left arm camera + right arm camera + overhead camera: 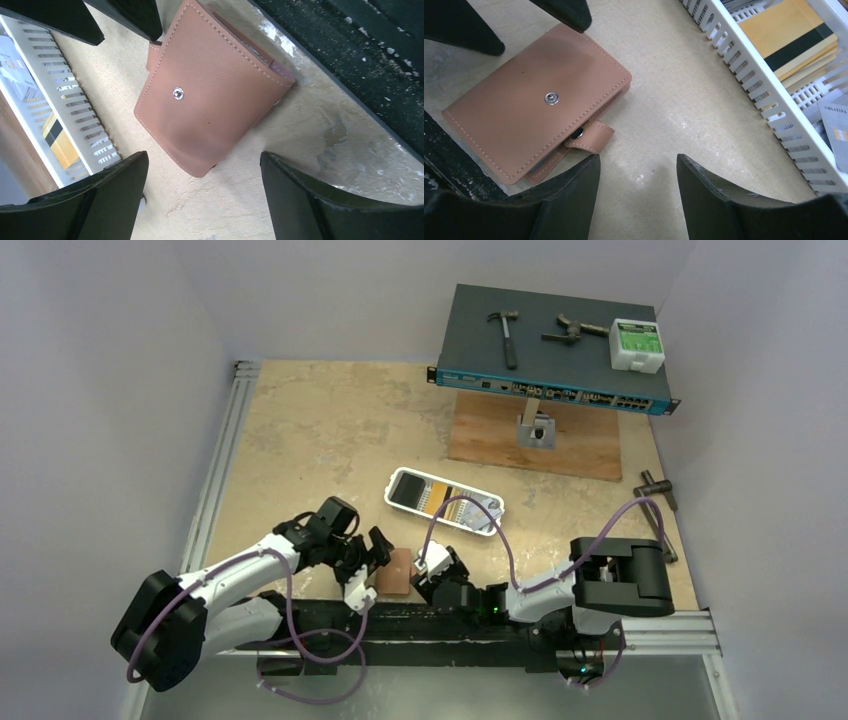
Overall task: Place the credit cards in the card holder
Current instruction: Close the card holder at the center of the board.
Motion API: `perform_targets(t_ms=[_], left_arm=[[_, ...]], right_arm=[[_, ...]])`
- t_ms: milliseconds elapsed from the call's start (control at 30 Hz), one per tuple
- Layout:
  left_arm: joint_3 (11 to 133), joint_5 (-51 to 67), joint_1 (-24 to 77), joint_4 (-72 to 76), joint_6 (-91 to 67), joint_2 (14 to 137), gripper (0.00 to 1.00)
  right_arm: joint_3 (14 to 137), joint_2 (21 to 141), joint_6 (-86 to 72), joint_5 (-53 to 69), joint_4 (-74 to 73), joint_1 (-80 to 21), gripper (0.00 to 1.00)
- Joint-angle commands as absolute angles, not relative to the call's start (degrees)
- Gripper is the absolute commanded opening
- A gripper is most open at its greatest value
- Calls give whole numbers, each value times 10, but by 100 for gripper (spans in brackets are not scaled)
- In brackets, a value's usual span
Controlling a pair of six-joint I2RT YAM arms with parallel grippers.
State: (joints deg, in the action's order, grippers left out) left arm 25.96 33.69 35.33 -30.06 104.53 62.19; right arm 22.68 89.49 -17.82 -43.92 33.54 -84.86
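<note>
The reddish-brown card holder [398,572] lies flat on the table near the front edge, cover facing up, its tab [591,136] loose from the snap button [553,98]. My left gripper [371,568] hovers open just left of the card holder [210,95], nothing between its fingers [115,195]. The right gripper [432,574] stands open and empty just right of the card holder [534,105], one fingertip [584,175] close to the tab. The credit cards lie in the white tray [493,527]: black [408,490], orange-yellow [789,40] and pale grey [836,130].
The white slotted tray [774,110] sits behind the card holder. A black rail [450,622] runs along the front edge right beside it. Farther back a wooden board [590,445] carries a blue-grey box [550,340] with hammers on it. A metal tool [655,488] lies at the right.
</note>
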Motion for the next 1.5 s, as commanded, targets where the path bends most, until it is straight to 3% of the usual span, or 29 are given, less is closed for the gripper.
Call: perform_targets(t_ms=[0, 300, 600, 700, 867, 1333, 1467], left_arm=[[259, 320, 353, -292, 1053, 639, 83], [269, 311, 354, -306, 1060, 661, 81], [263, 313, 355, -336, 1099, 661, 62], [264, 314, 354, -340, 1098, 661, 60], [261, 316, 355, -350, 1116, 662, 55], [239, 319, 354, -336, 1134, 658, 50], [238, 318, 354, -347, 1156, 658, 47]], right_arm=[[245, 896, -134, -434, 392, -853, 58], [230, 877, -151, -405, 382, -866, 56], [226, 887, -190, -444, 384, -880, 56], [231, 912, -185, -482, 402, -880, 55], [266, 976, -167, -542, 421, -880, 47], [248, 989, -141, -492, 537, -883, 47], [260, 1023, -130, -515, 584, -883, 40]])
